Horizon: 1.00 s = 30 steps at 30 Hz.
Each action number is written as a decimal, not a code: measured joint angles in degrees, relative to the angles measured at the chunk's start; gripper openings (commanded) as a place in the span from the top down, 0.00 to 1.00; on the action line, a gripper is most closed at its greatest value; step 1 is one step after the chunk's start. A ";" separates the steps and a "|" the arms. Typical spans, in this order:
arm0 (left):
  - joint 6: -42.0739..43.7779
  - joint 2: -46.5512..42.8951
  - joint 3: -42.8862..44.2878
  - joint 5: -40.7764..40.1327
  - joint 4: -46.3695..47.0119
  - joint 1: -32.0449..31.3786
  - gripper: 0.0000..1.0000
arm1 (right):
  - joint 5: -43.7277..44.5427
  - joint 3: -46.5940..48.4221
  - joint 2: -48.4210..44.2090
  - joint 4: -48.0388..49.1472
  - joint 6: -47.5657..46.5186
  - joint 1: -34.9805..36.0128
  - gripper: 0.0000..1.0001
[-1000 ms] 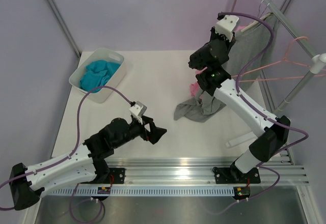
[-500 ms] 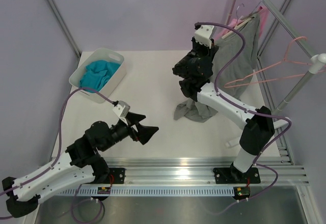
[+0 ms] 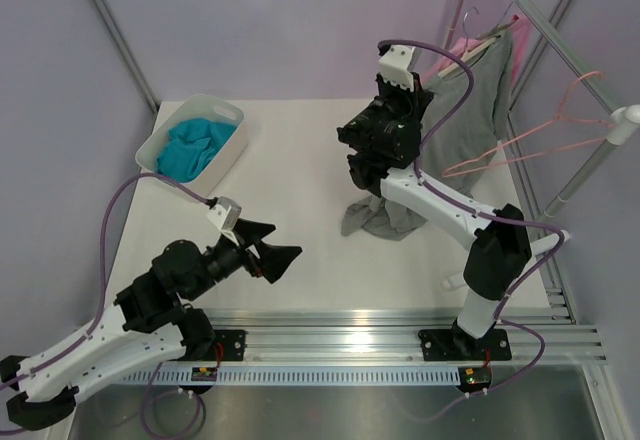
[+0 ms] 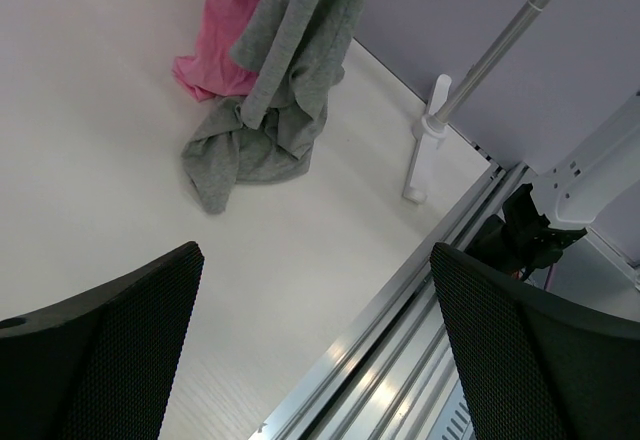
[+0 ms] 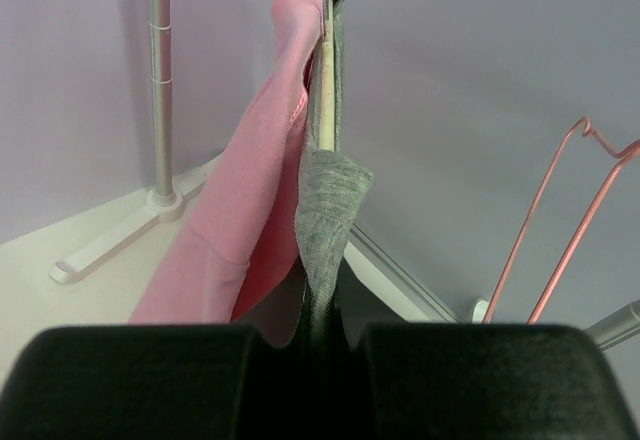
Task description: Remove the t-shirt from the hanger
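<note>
The grey t-shirt hangs on the cream hanger from the rack's rail at the back right. Its lower end lies bunched on the table. My right gripper is raised left of the hanger and shut on a fold of the t-shirt's edge. In the right wrist view the grey cloth runs down between my right gripper's pads, with the hanger edge-on above. My left gripper hovers open over the table's front left, far from the t-shirt, holding nothing.
A pink t-shirt hangs just behind the grey one. Thin pink wire hangers hang on the rail to the right. A white bin with teal cloth stands at the back left. The rack's foot post and the front aluminium rail border the table.
My right gripper has moved left, away from the rail, pulling the grey t-shirt's edge with it. My left arm has drawn back to the left, its gripper still open.
</note>
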 measured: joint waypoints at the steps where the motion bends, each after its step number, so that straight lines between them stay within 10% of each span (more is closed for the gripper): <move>1: 0.02 0.39 0.52 -0.07 -0.07 0.00 0.01 | 0.31 1.18 0.28 0.24 -0.72 0.11 1.00; 30: 1.53 8.96 6.91 -4.74 -0.66 0.00 0.01 | 0.94 15.32 11.61 1.97 -18.25 4.15 1.00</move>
